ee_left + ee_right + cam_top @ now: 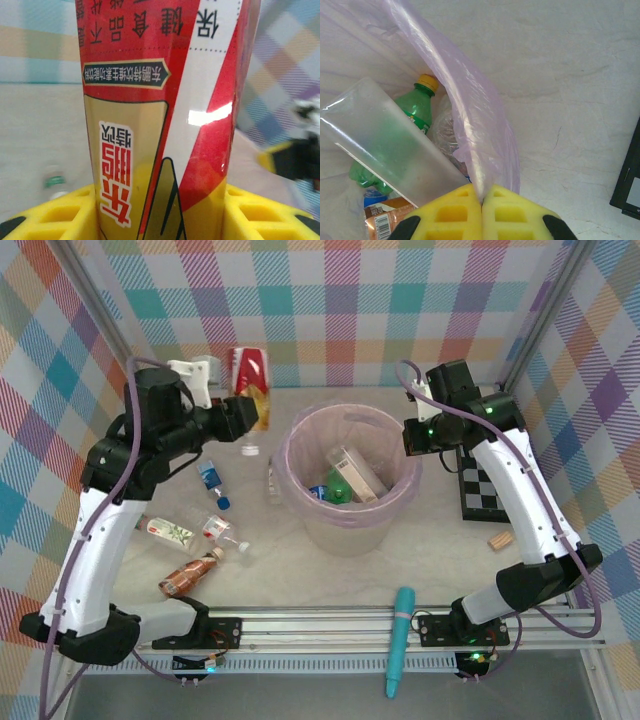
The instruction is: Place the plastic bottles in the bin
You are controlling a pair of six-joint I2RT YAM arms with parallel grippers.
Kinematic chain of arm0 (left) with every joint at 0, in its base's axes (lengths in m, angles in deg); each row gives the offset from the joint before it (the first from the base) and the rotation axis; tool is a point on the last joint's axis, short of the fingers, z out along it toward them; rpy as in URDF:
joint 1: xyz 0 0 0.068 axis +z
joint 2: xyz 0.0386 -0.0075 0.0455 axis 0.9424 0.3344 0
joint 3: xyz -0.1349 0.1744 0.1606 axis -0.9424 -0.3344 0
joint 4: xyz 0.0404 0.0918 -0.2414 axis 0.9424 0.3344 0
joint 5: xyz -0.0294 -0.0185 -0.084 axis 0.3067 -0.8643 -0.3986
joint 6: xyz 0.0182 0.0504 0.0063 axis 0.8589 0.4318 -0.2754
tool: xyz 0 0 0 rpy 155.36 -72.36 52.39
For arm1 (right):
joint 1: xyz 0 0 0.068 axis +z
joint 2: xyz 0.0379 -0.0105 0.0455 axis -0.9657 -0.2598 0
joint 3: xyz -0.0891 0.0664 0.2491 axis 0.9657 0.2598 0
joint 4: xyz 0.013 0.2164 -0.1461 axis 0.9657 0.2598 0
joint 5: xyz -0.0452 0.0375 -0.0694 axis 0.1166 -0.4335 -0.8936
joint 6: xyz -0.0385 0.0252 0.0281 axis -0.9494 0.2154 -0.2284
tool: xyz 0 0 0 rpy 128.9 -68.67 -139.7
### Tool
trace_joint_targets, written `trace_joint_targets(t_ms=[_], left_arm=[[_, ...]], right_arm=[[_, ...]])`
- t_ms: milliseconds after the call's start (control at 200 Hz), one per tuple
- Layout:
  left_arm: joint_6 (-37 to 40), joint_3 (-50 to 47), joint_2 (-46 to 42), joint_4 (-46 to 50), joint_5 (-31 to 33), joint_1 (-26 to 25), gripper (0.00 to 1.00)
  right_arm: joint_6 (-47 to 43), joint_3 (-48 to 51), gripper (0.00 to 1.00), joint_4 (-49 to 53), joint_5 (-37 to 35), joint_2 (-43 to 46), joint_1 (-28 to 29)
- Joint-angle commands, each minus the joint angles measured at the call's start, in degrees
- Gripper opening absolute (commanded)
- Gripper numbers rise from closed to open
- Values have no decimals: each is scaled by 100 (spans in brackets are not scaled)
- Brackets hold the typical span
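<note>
A plastic bottle with a red and gold label [250, 370] is held up over the back of the table. My left gripper [260, 415] is shut on its lower part. In the left wrist view both yellow pads [65, 212] press the bottle [150, 100]. The bin [300, 502], lined with a pink bag, stands mid-table and holds a green bottle [338, 488] and a clear squarish bottle [357, 472]. My right gripper [415, 435] is shut on the bag [470, 125] at the right rim. Several more bottles lie to the left: a blue-capped one [212, 480], clear ones [165, 530] and a copper-brown one [190, 575].
A clear bottle [272, 480] lies against the bin's left side. A teal tube [400, 640] lies across the front rail. A checkered board [490, 485] and a small wooden block [500, 538] sit at the right. Plaid walls close in the back and sides.
</note>
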Motion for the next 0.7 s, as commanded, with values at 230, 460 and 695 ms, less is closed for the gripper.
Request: trace_joint_targets(t_ms=[230,460,695], left_arm=[[-417,393,1339,-207,242,-1674,45],[-478,700,2313,-134,494,-2169,45],[-576,752,2949,252,695,-2402,46]], right_arm=[[110,4,2,-244,176,213,19],[101,-29,2,-222,150,213,24],[66,-72,2,-236,140,191,26]])
